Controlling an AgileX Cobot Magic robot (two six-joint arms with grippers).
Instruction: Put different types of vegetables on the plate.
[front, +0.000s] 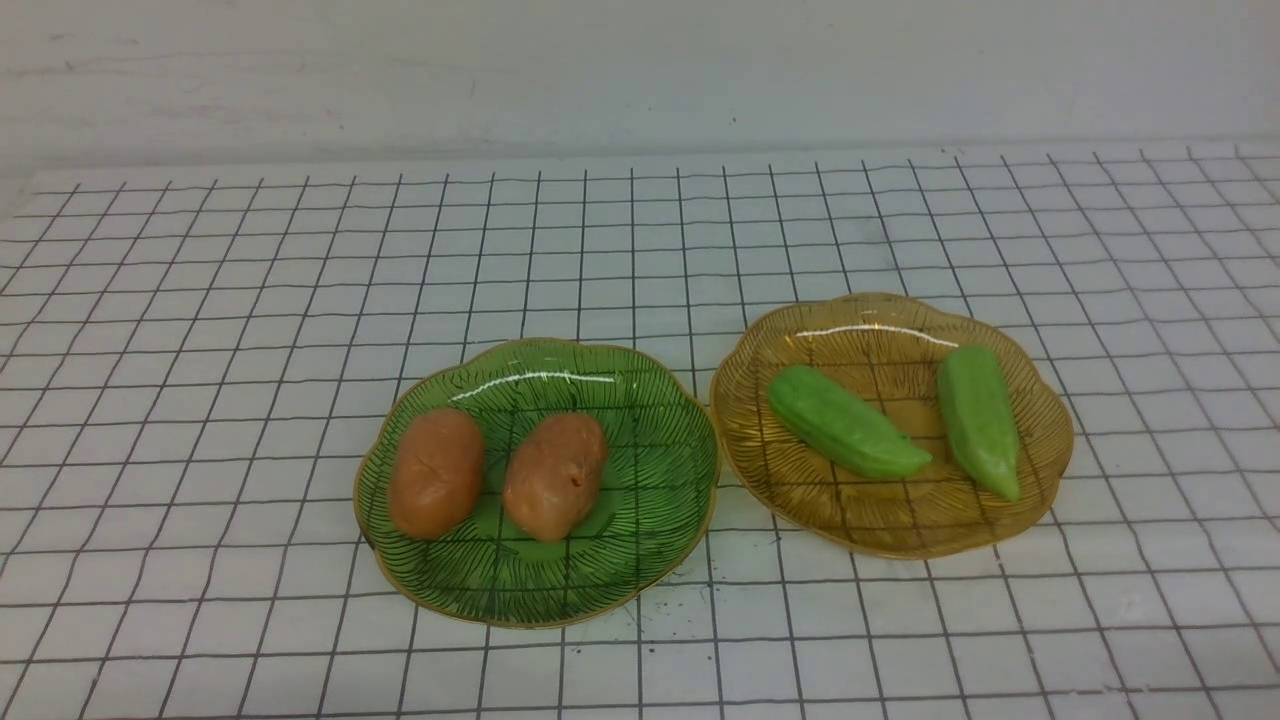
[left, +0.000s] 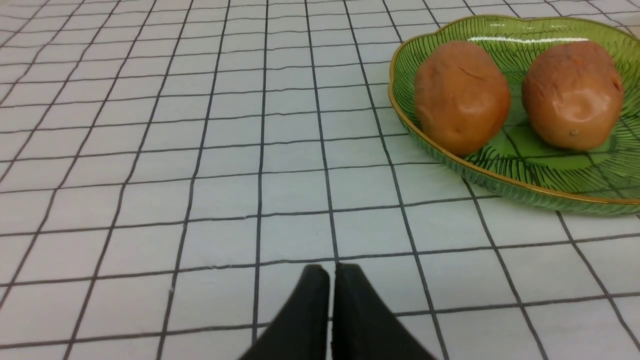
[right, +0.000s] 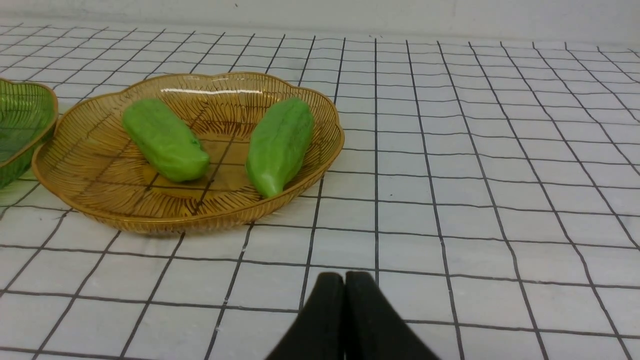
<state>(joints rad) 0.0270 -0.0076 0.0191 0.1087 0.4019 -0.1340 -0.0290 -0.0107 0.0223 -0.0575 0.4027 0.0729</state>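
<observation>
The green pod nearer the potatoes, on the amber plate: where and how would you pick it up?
I'd grip the green pod around its thick middle, coming from above with the tool's fingers on its two long sides. It lies slantwise on the amber plate, so the tool should turn to match. The narrow tapered end would probably slip more easily.

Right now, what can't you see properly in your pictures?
- Front view: neither gripper shows; both are outside the picture.
- Left wrist view: the green plate is cut off by the picture's edge.
- Right wrist view: the green plate's edge cuts off too, so I can't see the potatoes there.
- Front view: the undersides of the green pods are hidden, because they lie against the amber plate.
</observation>
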